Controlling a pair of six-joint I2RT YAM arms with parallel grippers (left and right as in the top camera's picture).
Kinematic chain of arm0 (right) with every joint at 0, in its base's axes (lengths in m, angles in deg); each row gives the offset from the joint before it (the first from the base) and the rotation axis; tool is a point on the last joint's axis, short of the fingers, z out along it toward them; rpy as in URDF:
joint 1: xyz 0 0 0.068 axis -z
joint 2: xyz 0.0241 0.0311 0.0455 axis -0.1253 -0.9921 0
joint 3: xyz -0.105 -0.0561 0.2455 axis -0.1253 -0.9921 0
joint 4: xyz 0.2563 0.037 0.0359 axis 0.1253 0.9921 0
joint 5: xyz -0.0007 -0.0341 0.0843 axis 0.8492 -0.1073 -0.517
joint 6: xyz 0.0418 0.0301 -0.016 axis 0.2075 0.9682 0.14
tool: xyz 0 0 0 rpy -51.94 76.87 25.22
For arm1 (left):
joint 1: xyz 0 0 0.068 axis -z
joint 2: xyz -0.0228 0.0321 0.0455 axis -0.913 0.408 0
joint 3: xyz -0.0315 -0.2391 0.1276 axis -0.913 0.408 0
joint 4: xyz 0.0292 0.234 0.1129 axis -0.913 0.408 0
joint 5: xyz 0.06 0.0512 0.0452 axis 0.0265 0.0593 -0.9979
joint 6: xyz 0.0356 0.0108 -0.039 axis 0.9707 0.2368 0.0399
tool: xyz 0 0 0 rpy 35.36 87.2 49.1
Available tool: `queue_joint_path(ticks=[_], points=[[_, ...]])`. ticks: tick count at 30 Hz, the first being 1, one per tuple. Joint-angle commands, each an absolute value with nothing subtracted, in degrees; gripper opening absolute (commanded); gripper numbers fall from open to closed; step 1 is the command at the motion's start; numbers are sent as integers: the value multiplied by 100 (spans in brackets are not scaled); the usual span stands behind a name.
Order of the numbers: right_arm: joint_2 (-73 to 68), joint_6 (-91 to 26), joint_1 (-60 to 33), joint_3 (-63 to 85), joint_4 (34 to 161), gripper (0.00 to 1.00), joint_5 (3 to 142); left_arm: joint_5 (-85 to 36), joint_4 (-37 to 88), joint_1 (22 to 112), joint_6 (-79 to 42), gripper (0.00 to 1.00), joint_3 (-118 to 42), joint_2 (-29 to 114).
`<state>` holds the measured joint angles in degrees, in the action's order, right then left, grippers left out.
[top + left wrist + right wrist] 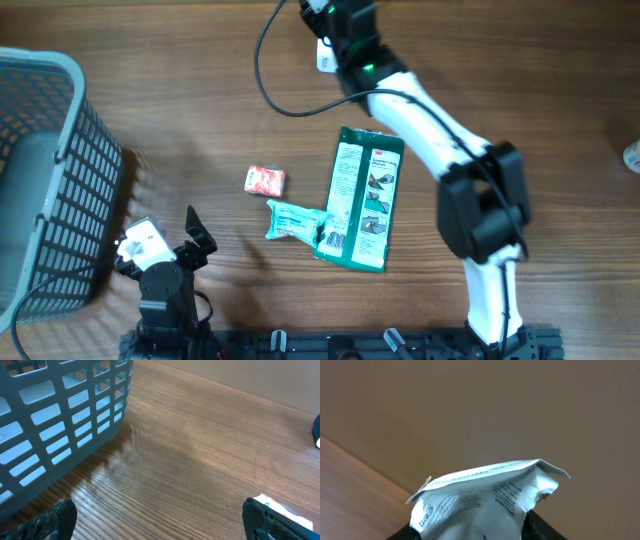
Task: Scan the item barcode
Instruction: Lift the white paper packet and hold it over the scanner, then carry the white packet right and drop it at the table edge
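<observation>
Wood-grain table (180, 90) runs under both arms, with a plain beige wall behind. The right gripper (470, 532) is raised at the far edge of the table, its dark fingers (542, 527) pinched on a crumpled white printed packet (480, 495), which it holds up in the air against the wall. The left gripper (198, 236) sits low near the front, its jaws spread wide with nothing between them, just beside a grey slatted basket (70, 160). On the table lie a green 3M package (362, 200), a teal-and-white pouch (292, 220) touching its edge, and a small orange packet (265, 180) nearby.
</observation>
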<state>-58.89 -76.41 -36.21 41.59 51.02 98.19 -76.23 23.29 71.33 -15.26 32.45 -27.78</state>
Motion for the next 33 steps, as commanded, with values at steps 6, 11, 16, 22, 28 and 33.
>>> queue_joint_path(ticks=[6, 11, 16, 22, 28, 33], points=[[-6988, -9955, -3768, 4170, 4217, 44, 11825, -7573, 2305, 7155, -1408, 100, 3290, -2800], [-6982, -10784, -3892, 4174, 3574, 44, 12348, -7573, 2305, 7155, -1408, 100, 3290, -2800], [-6982, -10959, -3589, 4174, 3533, 40, 13491, -7573, 2305, 7155, -1408, 100, 3290, -2800], [-6982, -10121, -2242, 4172, 4689, 46, 14656, -7573, 2305, 7155, -1408, 100, 3290, -2800], [-6982, -7276, -422, 4172, 8153, 45, 13766, -7573, 2305, 7155, -1408, 100, 3290, -2800], [-6982, -5916, 881, 4172, 9305, 45, 12234, -7573, 2305, 7155, -1408, 100, 3290, -2800]])
